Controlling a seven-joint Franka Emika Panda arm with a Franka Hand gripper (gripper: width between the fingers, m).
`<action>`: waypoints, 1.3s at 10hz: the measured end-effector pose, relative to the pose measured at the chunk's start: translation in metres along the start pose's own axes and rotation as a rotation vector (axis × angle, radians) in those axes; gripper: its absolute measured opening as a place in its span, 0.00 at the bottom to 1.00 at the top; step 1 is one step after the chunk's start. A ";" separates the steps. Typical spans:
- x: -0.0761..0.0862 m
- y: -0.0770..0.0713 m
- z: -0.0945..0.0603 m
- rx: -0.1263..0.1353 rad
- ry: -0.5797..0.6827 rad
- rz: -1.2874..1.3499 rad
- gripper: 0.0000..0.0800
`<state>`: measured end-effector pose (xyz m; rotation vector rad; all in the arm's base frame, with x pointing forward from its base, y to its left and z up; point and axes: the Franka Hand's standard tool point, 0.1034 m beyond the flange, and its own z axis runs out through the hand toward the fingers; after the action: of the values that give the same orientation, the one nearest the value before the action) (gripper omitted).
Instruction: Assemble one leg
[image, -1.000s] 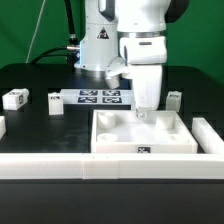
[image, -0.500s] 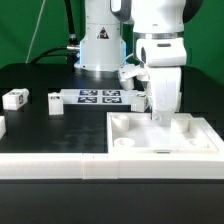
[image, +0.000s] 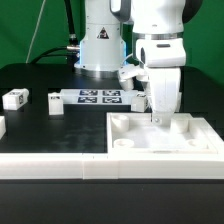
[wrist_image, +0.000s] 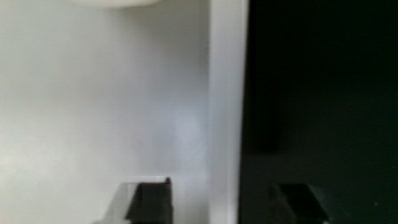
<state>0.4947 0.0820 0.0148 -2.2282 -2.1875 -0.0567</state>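
Arm (image: 158, 18): glossy white rounded shells with dark grey bands at the joints, standing by a white base (image: 100, 50) that bears a small black triangular marking (image: 101, 33); black cables (image: 67, 20) run up behind the base toward the exterior view's left. Gripper (image: 157, 117): a white boxy housing that narrows downward. In the wrist view its two fingers (wrist_image: 148, 203) appear as dark, flat-ended rectangular bars.
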 end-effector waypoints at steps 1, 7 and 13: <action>0.000 0.000 0.000 0.000 0.000 0.000 0.38; -0.001 0.000 0.000 0.001 0.000 0.001 0.81; 0.006 -0.033 -0.048 -0.032 -0.019 0.183 0.81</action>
<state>0.4616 0.0866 0.0628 -2.4448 -1.9947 -0.0686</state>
